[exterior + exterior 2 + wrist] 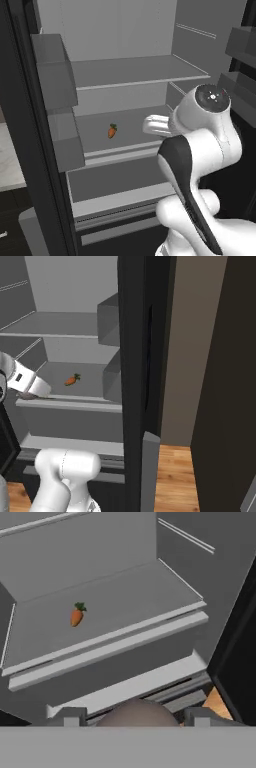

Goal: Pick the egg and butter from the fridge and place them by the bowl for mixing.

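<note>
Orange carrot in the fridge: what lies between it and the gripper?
Bare grey shelf separates the small orange carrot from the gripper in the hand view; a pinkish-grey egg sits between the fingertips.

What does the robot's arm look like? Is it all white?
Mostly white. The arm is made of smooth, rounded glossy shells, with a long black strip along one part and a round grey cap with tiny dots on one joint. The gripper has small dark grey fingertips.
</note>
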You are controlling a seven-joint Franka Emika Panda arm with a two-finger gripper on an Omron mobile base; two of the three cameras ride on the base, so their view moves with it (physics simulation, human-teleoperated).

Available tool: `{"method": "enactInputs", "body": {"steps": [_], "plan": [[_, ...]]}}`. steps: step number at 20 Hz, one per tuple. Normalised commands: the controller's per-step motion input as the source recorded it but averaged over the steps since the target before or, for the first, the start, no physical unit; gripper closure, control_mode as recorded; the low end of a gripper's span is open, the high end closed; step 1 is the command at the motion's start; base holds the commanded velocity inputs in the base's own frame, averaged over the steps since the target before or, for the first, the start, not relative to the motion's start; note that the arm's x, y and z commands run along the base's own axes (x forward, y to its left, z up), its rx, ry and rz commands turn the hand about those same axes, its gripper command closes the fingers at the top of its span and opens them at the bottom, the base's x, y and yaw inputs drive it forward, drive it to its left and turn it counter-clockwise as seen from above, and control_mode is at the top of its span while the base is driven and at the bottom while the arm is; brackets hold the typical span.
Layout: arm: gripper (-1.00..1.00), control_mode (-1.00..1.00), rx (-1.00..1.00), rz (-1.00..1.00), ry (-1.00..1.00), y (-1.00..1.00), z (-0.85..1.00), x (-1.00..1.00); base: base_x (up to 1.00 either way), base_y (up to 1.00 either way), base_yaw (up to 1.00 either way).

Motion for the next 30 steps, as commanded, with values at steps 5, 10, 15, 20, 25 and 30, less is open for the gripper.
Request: {"method": "enactInputs", "body": {"steps": [5, 10, 15, 20, 25, 30], "plan": [[1.00, -1.00, -0.01, 0.02, -0.35, 0.00, 0.56, -0.55, 0.00, 0.00, 0.00], [1.00, 1.00, 0.00, 0.00, 0.01, 0.04, -0.05, -0.18, -0.60, 0.14, 0.01], [1.00, 1.00, 0.00, 0.00, 0.00, 0.00, 0.00, 0.00, -1.00, 0.41, 0.34], [1.00, 1.00, 0.00, 0.00, 0.00, 0.00, 0.00, 0.00, -0.92, 0.16, 0.67], [1.00, 1.00, 0.00, 0.00, 0.00, 0.00, 0.00, 0.00, -0.57, 0.00, 0.84], [1.00, 1.00, 0.00, 0.00, 0.00, 0.00, 0.00, 0.00, -0.26, 0.00, 0.96]]}}
